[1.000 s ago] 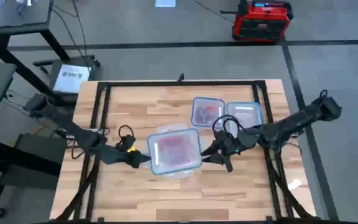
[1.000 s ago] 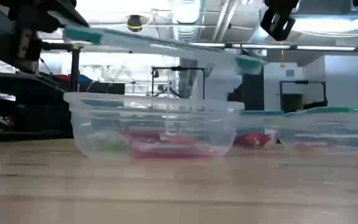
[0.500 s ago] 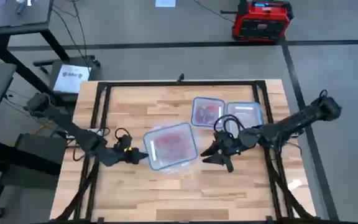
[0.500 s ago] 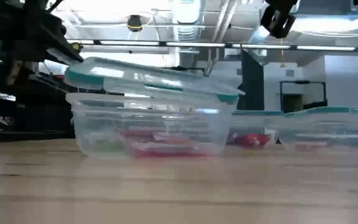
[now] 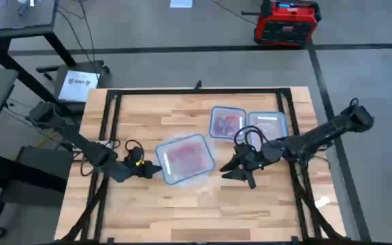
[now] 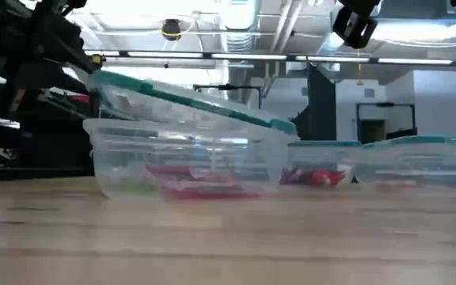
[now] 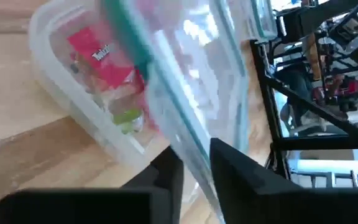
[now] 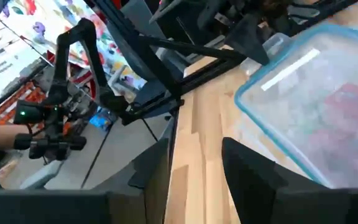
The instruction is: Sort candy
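I'm seeing the left pincer [image 5: 156,170] gripping the teal-rimmed lid [image 6: 192,107] at its 9 o'clock edge, tilting it over the big tub [image 5: 186,160] mid-bench. Candy [image 7: 107,59] is lying inside that tub. The right pincer [image 5: 231,169] is hovering at the tub's 3 o'clock, fingers parted, empty.

- High view: overhead, straight down on the table [image 5: 182,218].
- Low view: tabletop level, close to the front tub [image 6: 184,162].
- Wrist views: close, sharing that tub.
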`<state>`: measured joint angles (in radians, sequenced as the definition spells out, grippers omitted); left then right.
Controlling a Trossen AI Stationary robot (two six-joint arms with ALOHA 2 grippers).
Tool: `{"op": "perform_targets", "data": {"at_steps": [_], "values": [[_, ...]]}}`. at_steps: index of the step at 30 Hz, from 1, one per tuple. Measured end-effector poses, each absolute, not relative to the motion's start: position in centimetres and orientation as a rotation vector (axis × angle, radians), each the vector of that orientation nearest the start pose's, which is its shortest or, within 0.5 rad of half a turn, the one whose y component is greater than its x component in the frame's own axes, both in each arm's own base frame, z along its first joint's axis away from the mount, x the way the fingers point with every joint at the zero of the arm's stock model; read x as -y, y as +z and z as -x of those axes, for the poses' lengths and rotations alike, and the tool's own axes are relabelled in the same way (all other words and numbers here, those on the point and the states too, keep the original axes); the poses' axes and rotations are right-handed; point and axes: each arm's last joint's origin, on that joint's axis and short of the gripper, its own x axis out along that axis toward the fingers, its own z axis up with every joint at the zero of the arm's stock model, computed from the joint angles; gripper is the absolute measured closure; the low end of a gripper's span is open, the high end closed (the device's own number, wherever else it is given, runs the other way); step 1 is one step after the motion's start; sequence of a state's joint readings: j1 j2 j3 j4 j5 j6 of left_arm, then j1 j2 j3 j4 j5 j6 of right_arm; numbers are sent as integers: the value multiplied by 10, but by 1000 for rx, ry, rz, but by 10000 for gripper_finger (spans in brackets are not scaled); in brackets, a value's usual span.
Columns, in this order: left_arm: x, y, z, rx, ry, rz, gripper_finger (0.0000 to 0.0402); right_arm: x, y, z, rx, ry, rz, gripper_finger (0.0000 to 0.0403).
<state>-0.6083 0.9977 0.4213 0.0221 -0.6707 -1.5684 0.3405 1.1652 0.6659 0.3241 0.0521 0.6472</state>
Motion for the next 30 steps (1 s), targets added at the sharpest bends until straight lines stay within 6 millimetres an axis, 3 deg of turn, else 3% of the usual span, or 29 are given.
{"op": "perform_targets", "data": {"at_steps": [5, 13, 18, 21, 25, 30], "values": [[95, 188, -164, -419, 357, 1111, 292, -84, 265, -241, -260, 221, -607, 266], [100, 175, -154, -796, 221, 1045, 288, -84, 264, -241, -264, 222, -575, 266], [101, 174, -152, -866, 166, 1018, 288, -84, 256, -240, -321, 217, -465, 266], [102, 177, -154, -863, 138, 987, 288, -89, 239, -242, -439, 199, -409, 266], [102, 179, -154, -853, 143, 960, 288, -102, 201, -252, -628, 164, -409, 266], [102, 180, -155, -850, 154, 985, 288, -105, 170, -266, -752, 82, -518, 266]]}}
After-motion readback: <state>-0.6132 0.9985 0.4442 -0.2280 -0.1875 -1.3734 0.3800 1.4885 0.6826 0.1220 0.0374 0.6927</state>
